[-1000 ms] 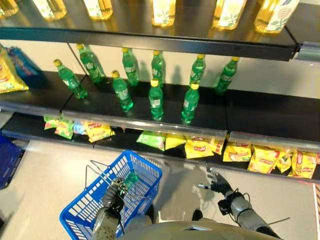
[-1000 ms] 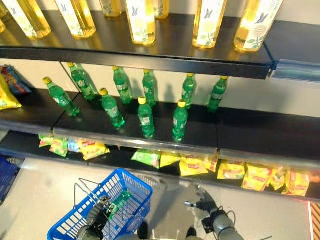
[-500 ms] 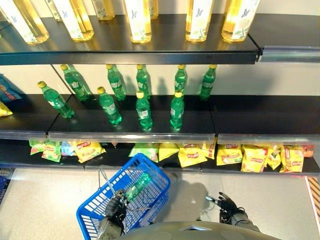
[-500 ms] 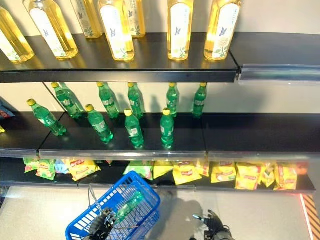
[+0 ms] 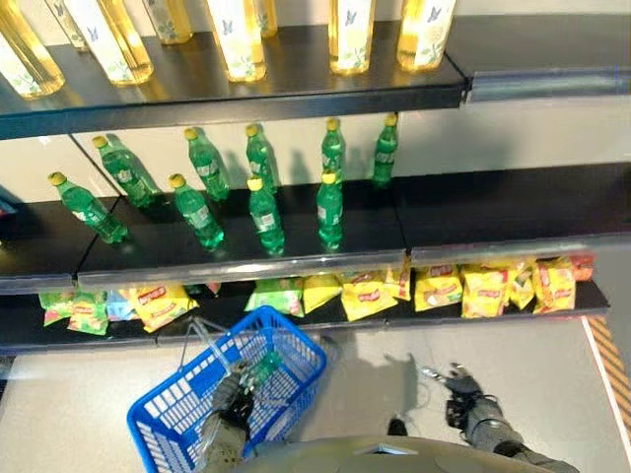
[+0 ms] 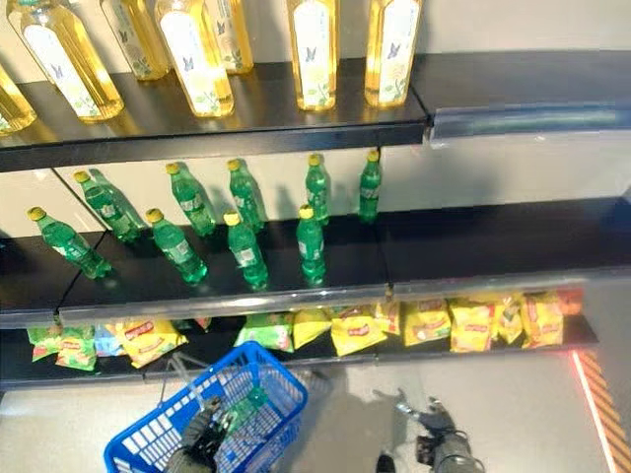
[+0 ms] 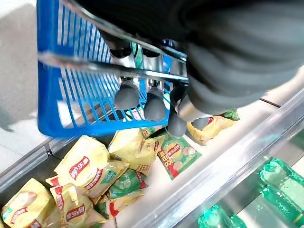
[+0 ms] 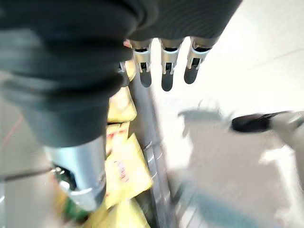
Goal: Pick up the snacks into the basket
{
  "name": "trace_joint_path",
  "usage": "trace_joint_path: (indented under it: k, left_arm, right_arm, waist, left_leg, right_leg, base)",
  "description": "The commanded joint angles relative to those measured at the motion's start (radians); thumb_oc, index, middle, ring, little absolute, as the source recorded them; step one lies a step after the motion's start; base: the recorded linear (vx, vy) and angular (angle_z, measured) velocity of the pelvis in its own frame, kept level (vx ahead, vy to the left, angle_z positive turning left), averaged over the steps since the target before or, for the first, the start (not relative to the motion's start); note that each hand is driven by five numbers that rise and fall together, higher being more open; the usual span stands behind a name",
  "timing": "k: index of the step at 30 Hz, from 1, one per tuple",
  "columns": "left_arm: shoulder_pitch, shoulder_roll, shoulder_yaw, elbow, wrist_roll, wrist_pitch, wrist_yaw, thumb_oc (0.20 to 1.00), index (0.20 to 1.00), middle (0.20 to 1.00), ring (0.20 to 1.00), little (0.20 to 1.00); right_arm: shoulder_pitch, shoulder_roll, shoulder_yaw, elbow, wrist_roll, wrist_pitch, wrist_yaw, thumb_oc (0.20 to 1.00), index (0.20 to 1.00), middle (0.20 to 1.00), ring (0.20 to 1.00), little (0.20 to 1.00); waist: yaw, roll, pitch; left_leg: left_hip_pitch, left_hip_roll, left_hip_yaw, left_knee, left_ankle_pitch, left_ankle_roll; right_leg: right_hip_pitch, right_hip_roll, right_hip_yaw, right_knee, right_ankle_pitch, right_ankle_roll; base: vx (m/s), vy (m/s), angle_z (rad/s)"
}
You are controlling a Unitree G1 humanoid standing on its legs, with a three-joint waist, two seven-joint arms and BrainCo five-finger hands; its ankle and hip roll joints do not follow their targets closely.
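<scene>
My left hand (image 5: 232, 392) is shut on the metal handle (image 7: 95, 64) of the blue basket (image 5: 301, 340), which hangs low in front of the bottom shelf. Its fingers (image 7: 126, 94) curl round the wire. A green bottle (image 5: 262, 366) lies inside the basket. Yellow snack bags (image 5: 442, 290) and a green one (image 5: 276, 294) line the bottom shelf, and more of them (image 7: 90, 161) lie just past the basket. My right hand (image 5: 455, 382) hovers over the floor in front of the yellow bags, open, fingers (image 8: 164, 71) straight and holding nothing.
Green bottles (image 5: 328, 209) stand on the middle shelf and tall yellow bottles (image 5: 240, 37) on the top one. Metal rails (image 5: 246, 268) edge each shelf. More snack bags (image 5: 148, 304) lie at the lower left. An orange striped floor mark (image 5: 609, 355) runs at the right.
The whole view has shifted, so the camera moved. The left hand still holds the basket handle. The right hand stays open, low before the bottom shelf.
</scene>
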Motion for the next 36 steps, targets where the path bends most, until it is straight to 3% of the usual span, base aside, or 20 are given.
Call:
trace_joint_path:
  k: [1, 2, 3, 4, 6, 7, 8, 12, 13, 14, 15, 17, 19, 24, 25, 29, 30, 32, 33, 36]
  left_arm:
    - [-0.044, 0.039, 0.011, -0.125, 0.028, -0.093, -0.025, 0.200, 0.200, 0.200, 0.200, 0.200]
    - [-0.041, 0.042, 0.011, -0.127, 0.033, -0.088, -0.031, 0.200, 0.200, 0.200, 0.200, 0.200]
    - [-0.045, 0.052, 0.000, -0.131, 0.056, -0.090, -0.038, 0.200, 0.200, 0.200, 0.200, 0.200]
    - [-0.047, 0.062, 0.000, -0.141, 0.066, -0.094, -0.043, 0.200, 0.200, 0.200, 0.200, 0.200]
    - [-0.038, 0.078, 0.003, -0.152, 0.113, -0.090, -0.058, 0.200, 0.200, 0.200, 0.200, 0.200]
    - [-0.032, 0.079, -0.002, -0.155, 0.123, -0.089, -0.062, 0.200, 0.200, 0.200, 0.200, 0.200]
    - [-0.022, 0.086, -0.004, -0.172, 0.134, -0.086, -0.073, 0.200, 0.200, 0.200, 0.200, 0.200]
    - [0.001, 0.100, 0.001, -0.202, 0.160, -0.072, -0.089, 0.200, 0.200, 0.200, 0.200, 0.200]
    - [0.024, 0.096, -0.002, -0.214, 0.158, -0.063, -0.095, 0.200, 0.200, 0.200, 0.200, 0.200]
    - [0.033, 0.094, -0.001, -0.206, 0.164, -0.058, -0.099, 0.200, 0.200, 0.200, 0.200, 0.200]
    - [0.033, 0.094, -0.001, -0.206, 0.164, -0.058, -0.099, 0.200, 0.200, 0.200, 0.200, 0.200]
    - [0.042, 0.082, -0.014, -0.187, 0.162, -0.050, -0.098, 0.200, 0.200, 0.200, 0.200, 0.200]
    - [0.053, 0.070, -0.015, -0.201, 0.154, -0.052, -0.103, 0.200, 0.200, 0.200, 0.200, 0.200]
    - [0.039, 0.056, -0.048, -0.218, 0.144, -0.049, -0.107, 0.200, 0.200, 0.200, 0.200, 0.200]
    - [0.019, 0.057, -0.050, -0.210, 0.128, -0.042, -0.102, 0.200, 0.200, 0.200, 0.200, 0.200]
    - [0.017, 0.056, -0.046, -0.208, 0.135, -0.046, -0.099, 0.200, 0.200, 0.200, 0.200, 0.200]
    - [0.022, 0.046, -0.036, -0.195, 0.126, -0.050, -0.088, 0.200, 0.200, 0.200, 0.200, 0.200]
    - [0.027, 0.042, -0.035, -0.199, 0.118, -0.054, -0.082, 0.200, 0.200, 0.200, 0.200, 0.200]
    - [0.023, 0.039, -0.036, -0.192, 0.111, -0.058, -0.081, 0.200, 0.200, 0.200, 0.200, 0.200]
    - [0.014, 0.041, -0.037, -0.171, 0.108, -0.057, -0.081, 0.200, 0.200, 0.200, 0.200, 0.200]
  right_arm:
    - [-0.044, 0.031, -0.020, 0.028, 0.029, -0.021, -0.014, 1.000, 1.000, 1.000, 1.000, 1.000]
    - [-0.047, 0.035, -0.020, 0.022, 0.030, -0.020, -0.012, 1.000, 1.000, 1.000, 1.000, 1.000]
    - [-0.053, 0.033, -0.037, 0.022, 0.017, -0.012, -0.008, 1.000, 1.000, 1.000, 1.000, 1.000]
    - [-0.059, 0.032, -0.046, 0.019, 0.021, -0.013, -0.013, 1.000, 1.000, 1.000, 1.000, 1.000]
    - [-0.064, 0.041, -0.064, 0.028, 0.027, -0.015, -0.009, 1.000, 1.000, 1.000, 1.000, 1.000]
    - [-0.064, 0.041, -0.067, 0.044, 0.027, -0.014, -0.009, 1.000, 1.000, 1.000, 1.000, 1.000]
    - [-0.060, 0.048, -0.063, 0.048, 0.042, -0.018, 0.001, 1.000, 1.000, 1.000, 1.000, 1.000]
    - [-0.046, 0.058, -0.047, 0.042, 0.046, -0.024, 0.020, 1.000, 1.000, 1.000, 1.000, 1.000]
    - [-0.031, 0.064, -0.023, 0.037, 0.054, -0.031, 0.037, 1.000, 1.000, 1.000, 1.000, 1.000]
    - [-0.020, 0.067, -0.009, 0.037, 0.058, -0.033, 0.046, 1.000, 1.000, 1.000, 1.000, 1.000]
    - [-0.020, 0.067, -0.008, 0.037, 0.058, -0.033, 0.046, 1.000, 1.000, 1.000, 1.000, 1.000]
    - [0.015, 0.076, -0.005, 0.058, 0.095, -0.044, 0.049, 1.000, 1.000, 1.000, 1.000, 1.000]
    - [0.039, 0.074, -0.016, 0.068, 0.105, -0.043, 0.045, 1.000, 1.000, 1.000, 1.000, 1.000]
    - [0.036, 0.059, -0.045, 0.084, 0.096, -0.039, 0.032, 1.000, 1.000, 1.000, 1.000, 1.000]
    - [0.028, 0.046, -0.060, 0.080, 0.103, -0.041, 0.021, 1.000, 1.000, 1.000, 1.000, 1.000]
    - [0.031, 0.044, -0.064, 0.098, 0.098, -0.031, 0.020, 1.000, 1.000, 1.000, 1.000, 1.000]
    - [0.050, 0.047, -0.089, 0.108, 0.112, -0.029, 0.018, 1.000, 1.000, 1.000, 1.000, 1.000]
    - [0.053, 0.043, -0.086, 0.104, 0.112, -0.032, 0.016, 1.000, 1.000, 1.000, 1.000, 1.000]
    - [0.055, 0.040, -0.081, 0.090, 0.119, -0.039, 0.011, 1.000, 1.000, 1.000, 1.000, 1.000]
    - [0.051, 0.039, -0.077, 0.073, 0.129, -0.044, 0.012, 1.000, 1.000, 1.000, 1.000, 1.000]
  waist:
    - [0.018, -0.012, -0.018]
    - [0.018, -0.013, -0.015]
    - [0.019, -0.030, -0.008]
    - [0.024, -0.033, 0.000]
    - [0.046, -0.018, 0.006]
    - [0.050, -0.004, 0.005]
    - [0.048, 0.012, 0.001]
    - [0.059, 0.021, -0.007]
    - [0.049, 0.020, -0.012]
    - [0.045, 0.011, -0.017]
    - [0.046, 0.011, -0.019]
    - [0.020, -0.013, -0.031]
    - [0.010, -0.022, -0.034]
    - [-0.011, -0.035, -0.011]
    - [-0.026, -0.062, 0.009]
    - [-0.015, -0.074, 0.003]
    - [-0.021, -0.069, -0.022]
    - [-0.017, -0.050, -0.023]
    - [-0.021, -0.031, -0.024]
    - [-0.025, -0.018, -0.019]
  left_leg:
    - [-0.017, 0.012, 0.002, -0.084, 0.131, -0.046]
    - [-0.013, -0.001, 0.017, -0.069, 0.109, -0.045]
    - [-0.010, -0.069, 0.052, -0.031, 0.047, -0.004]
    - [-0.019, -0.100, 0.068, -0.015, 0.033, 0.019]
    - [-0.018, -0.133, 0.108, -0.041, 0.044, 0.045]
    - [-0.006, -0.152, 0.110, -0.059, 0.052, 0.060]
    - [0.017, -0.180, 0.106, -0.106, 0.082, 0.084]
    - [0.030, -0.204, 0.111, -0.143, 0.100, 0.103]
    - [0.046, -0.236, 0.107, -0.156, 0.109, 0.119]
    - [0.052, -0.249, 0.109, -0.160, 0.109, 0.120]
    - [0.049, -0.248, 0.110, -0.160, 0.110, 0.120]
    - [0.050, -0.280, 0.078, -0.160, 0.112, 0.125]
    - [0.053, -0.298, 0.062, -0.159, 0.103, 0.131]
    - [0.002, -0.303, 0.099, 0.003, 0.062, 0.099]
    - [-0.039, -0.206, 0.213, 0.044, 0.068, 0.069]
    - [-0.051, -0.163, 0.156, 0.041, 0.081, 0.070]
    - [-0.046, -0.009, 0.113, -0.054, 0.214, 0.016]
    - [-0.021, 0.052, 0.081, -0.135, 0.276, -0.010]
    - [-0.037, 0.125, 0.048, -0.160, 0.321, -0.048]
    - [-0.035, 0.163, 0.038, -0.160, 0.343, -0.069]
  right_leg:
    - [0.043, -0.059, -0.019, 0.006, 0.007, 0.061]
    - [0.041, -0.086, -0.015, 0.004, 0.032, 0.075]
    - [0.012, -0.172, -0.007, 0.005, 0.173, 0.103]
    - [-0.024, -0.200, -0.008, 0.019, 0.232, 0.094]
    - [-0.075, -0.212, -0.102, 0.054, 0.243, 0.070]
    - [-0.071, -0.191, -0.110, 0.085, 0.208, 0.056]
    - [-0.071, -0.094, -0.083, 0.157, 0.104, 0.023]
    - [-0.074, -0.011, -0.122, 0.213, 0.010, -0.009]
    - [-0.080, 0.106, -0.078, 0.264, -0.060, -0.045]
    - [-0.071, 0.157, -0.042, 0.248, -0.082, -0.058]
    - [-0.073, 0.159, -0.041, 0.245, -0.078, -0.058]
    - [-0.065, 0.287, 0.105, 0.212, -0.088, -0.091]
    - [-0.052, 0.309, 0.138, 0.163, -0.065, -0.103]
    - [-0.014, 0.255, 0.088, 0.108, -0.037, -0.089]
    - [-0.013, 0.212, 0.072, 0.108, -0.034, -0.081]
    - [0.003, 0.197, 0.084, 0.097, -0.047, -0.080]
    - [0.019, 0.160, 0.088, 0.098, -0.078, -0.059]
    - [0.023, 0.154, 0.102, 0.114, -0.104, -0.055]
    - [0.015, 0.134, 0.120, 0.147, -0.130, -0.042]
    - [0.008, 0.108, 0.128, 0.173, -0.145, -0.025]
  base:
    - [0.04, 0.553, -0.20]
    - [0.03, 0.504, -0.08]
    - [-0.01, 0.664, -0.23]
    - [-0.08, 0.706, -0.36]
    - [-0.12, 0.521, -0.78]
    - [-0.03, 0.656, -0.79]
    - [0.01, 0.496, -0.55]
    - [0.02, 0.286, -0.10]
    - [0.07, 0.242, -0.14]
    - [0.07, 0.242, -0.15]
    - [0.09, 0.132, -0.14]
    - [0.10, 0.108, -0.01]
    - [0.07, 0.033, 0.53]
    - [-0.01, 0.030, 0.43]
    - [-0.04, 0.105, 0.66]
    - [0.06, 0.104, -0.07]
    - [0.23, 0.290, 0.12]
    - [0.23, 0.434, -0.02]
    - [0.13, 0.389, -0.23]
    - [0.09, 0.379, -0.11]
